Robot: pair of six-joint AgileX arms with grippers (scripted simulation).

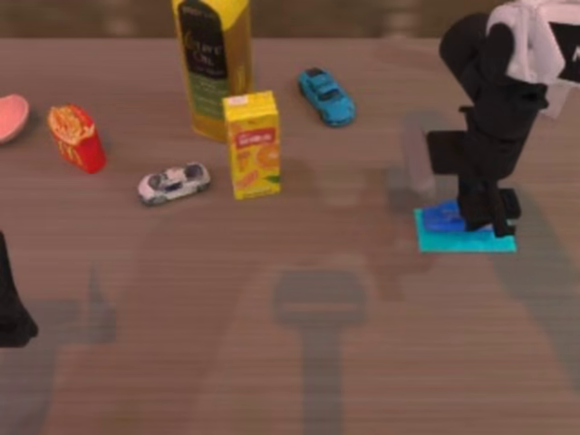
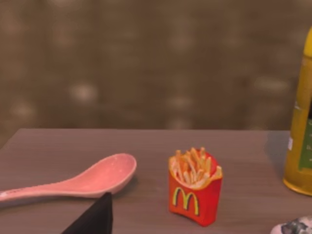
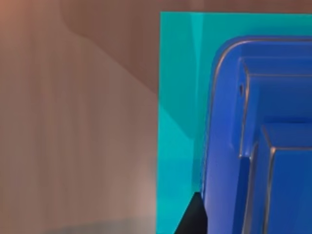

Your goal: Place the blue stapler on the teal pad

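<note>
On my table I count two toy cars: one teal car (image 1: 327, 96) and one silver car (image 1: 174, 182). One oil bottle (image 1: 212, 60) and one juice carton (image 1: 253, 145) make two drink-type containers. I count one fries box (image 1: 77, 138) and one pink spoon (image 1: 11, 117), the spoon cut off at the left edge from above and shown almost whole in the left wrist view. I count one blue stapler (image 1: 447, 216) and one teal pad (image 1: 464, 237). I count two arms: one left arm (image 1: 13, 308) and one right arm (image 1: 494, 118). That gives eight loose things in all, each kind single except the cars.
</note>
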